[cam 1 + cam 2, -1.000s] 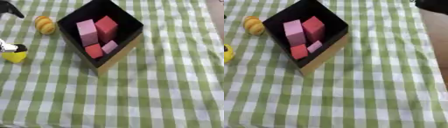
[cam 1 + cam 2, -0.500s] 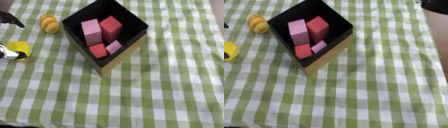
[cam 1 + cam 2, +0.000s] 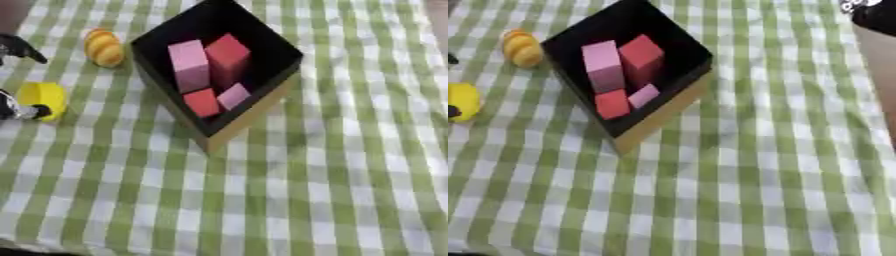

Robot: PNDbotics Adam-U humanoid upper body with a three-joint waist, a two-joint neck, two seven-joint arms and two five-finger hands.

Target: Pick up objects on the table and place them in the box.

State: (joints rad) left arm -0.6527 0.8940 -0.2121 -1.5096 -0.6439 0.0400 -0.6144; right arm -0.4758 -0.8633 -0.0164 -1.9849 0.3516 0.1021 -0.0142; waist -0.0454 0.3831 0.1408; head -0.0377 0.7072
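Yellow object [image 3: 43, 99] lies at the far left edge of the green-and-white checked cloth [image 3: 332, 165] covering the surface, well apart from the box [image 3: 214, 70] and to its left. Left hand [image 3: 16, 111] is at it: a silver-and-black fingertip lies against the object's lower left side, and another dark part of the same hand [image 3: 19, 48] shows above it near the edge. Most of the hand is out of view, so I cannot tell whether the fingers are closed round the object or only touching it.

Key relation: the object sits just right of the visible fingertip, between it and the box; carrying it in means travel rightward and slightly away from the robot. Long axis of the object not readable; it appears roundish.

Orange ridged object [image 3: 104, 47] lies beyond the yellow one, just beside the box's left corner, long axis running roughly away from the robot. Left hand is much the nearer for both.

Box already holds pink and red blocks [image 3: 210, 70].

Right hand: only a dark part with white markings seen, at the top right corner of the right eye view.

Brands, labels, writing: none legible.
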